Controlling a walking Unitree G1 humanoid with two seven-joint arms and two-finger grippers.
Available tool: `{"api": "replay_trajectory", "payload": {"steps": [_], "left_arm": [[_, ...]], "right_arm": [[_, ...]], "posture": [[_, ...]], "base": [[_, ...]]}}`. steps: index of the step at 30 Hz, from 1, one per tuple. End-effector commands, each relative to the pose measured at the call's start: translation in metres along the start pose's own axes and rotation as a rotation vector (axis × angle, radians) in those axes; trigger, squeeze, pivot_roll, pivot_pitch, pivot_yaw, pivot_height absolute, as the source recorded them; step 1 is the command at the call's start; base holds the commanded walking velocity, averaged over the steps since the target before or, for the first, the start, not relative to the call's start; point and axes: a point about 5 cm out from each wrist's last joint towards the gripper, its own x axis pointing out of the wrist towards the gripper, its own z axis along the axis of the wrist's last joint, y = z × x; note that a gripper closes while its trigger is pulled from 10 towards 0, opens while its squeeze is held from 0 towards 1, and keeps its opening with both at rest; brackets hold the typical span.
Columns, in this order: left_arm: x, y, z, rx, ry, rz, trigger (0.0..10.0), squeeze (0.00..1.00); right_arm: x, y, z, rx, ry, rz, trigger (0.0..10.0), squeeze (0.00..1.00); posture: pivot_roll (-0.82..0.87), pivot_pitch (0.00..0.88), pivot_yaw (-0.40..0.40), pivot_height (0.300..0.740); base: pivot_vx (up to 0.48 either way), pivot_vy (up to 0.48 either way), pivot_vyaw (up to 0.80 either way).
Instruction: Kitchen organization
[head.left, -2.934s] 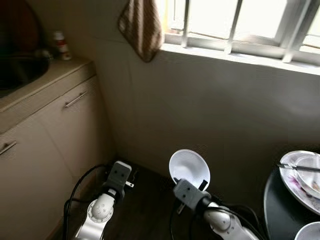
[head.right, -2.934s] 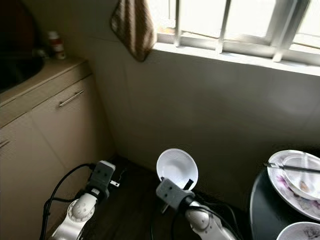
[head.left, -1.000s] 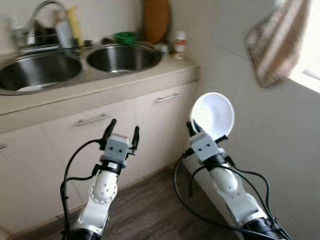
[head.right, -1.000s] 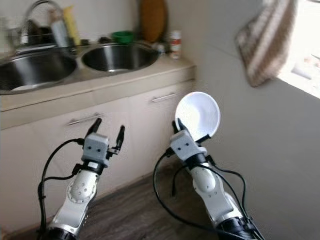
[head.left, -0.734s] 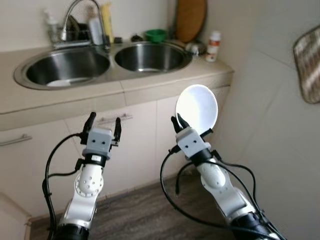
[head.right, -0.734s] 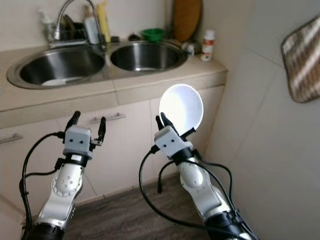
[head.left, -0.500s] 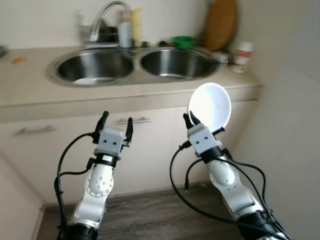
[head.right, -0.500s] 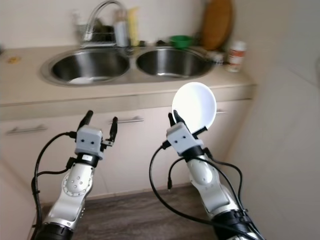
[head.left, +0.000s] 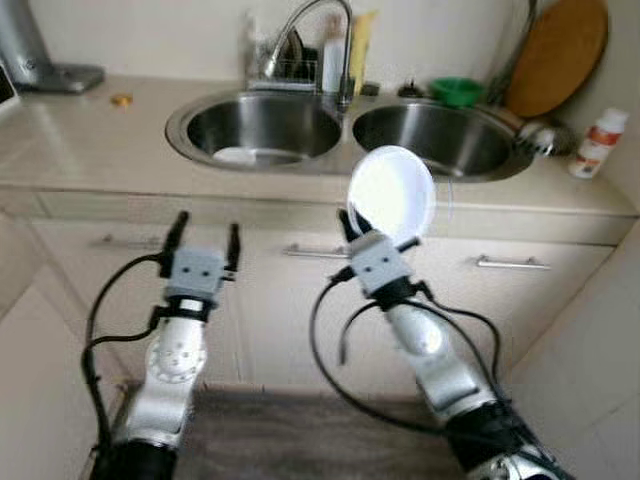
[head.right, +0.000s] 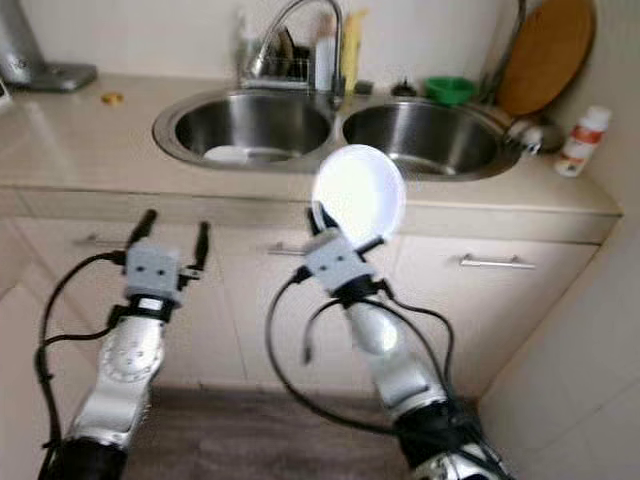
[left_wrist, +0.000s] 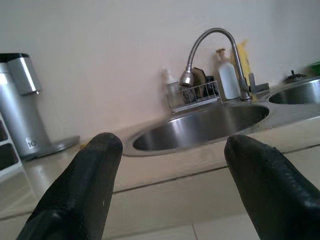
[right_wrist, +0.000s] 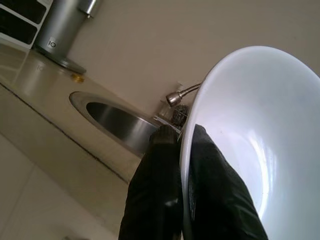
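You face a double sink (head.left: 345, 155) set in a beige counter (head.left: 80, 140); your right gripper (head.left: 372, 243) is clamped on the rim of a white bowl (head.left: 391, 194), held upright at twelve o'clock before the cabinets; your left gripper (head.left: 204, 232) hangs at nine o'clock of it, fingers apart, holding nothing; you seem mid-carry; next, likely raise the bowl over the counter edge and lower it into a basin.

A plain white bowl (head.left: 392, 195), round and glossy, sits near the centre of the frame. It stands on edge, its hollow side facing the camera. The right tool (head.left: 352, 232) pinches its lower rim between two black fingers (right_wrist: 150, 200), holding it up in front of the surface (head.left: 90, 130) edge below the double sink (head.left: 350, 150).
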Motion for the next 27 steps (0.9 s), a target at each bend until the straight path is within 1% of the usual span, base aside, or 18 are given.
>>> {"api": "replay_trajectory", "payload": {"steps": [1,4,11,27], "left_arm": [[0.002,-0.008,0.005,-0.014,-0.013,-0.021,10.0,0.0],[0.002,-0.008,0.006,-0.014,-0.015,-0.023,10.0,0.0],[0.003,-0.008,0.007,-0.014,-0.02,-0.027,10.0,0.0],[0.006,-0.009,0.011,-0.019,-0.031,-0.026,10.0,0.0]], "right_arm": [[-0.003,-0.014,-0.007,-0.002,0.027,-0.046,0.0,0.0],[-0.002,-0.015,-0.007,-0.001,0.024,-0.051,0.0,0.0],[0.003,-0.023,-0.006,0.004,0.021,-0.098,0.0,0.0],[0.004,-0.024,-0.006,0.006,0.018,-0.107,0.0,0.0]], "posture": [[0.08,0.0,-0.025,0.74],[0.08,0.0,-0.025,0.74],[0.09,0.0,-0.023,0.74],[0.09,0.0,-0.022,0.74]], "base": [[0.274,0.0,0.0],[0.274,0.0,0.0],[0.281,0.0,0.0],[0.305,0.0,0.0]]}}
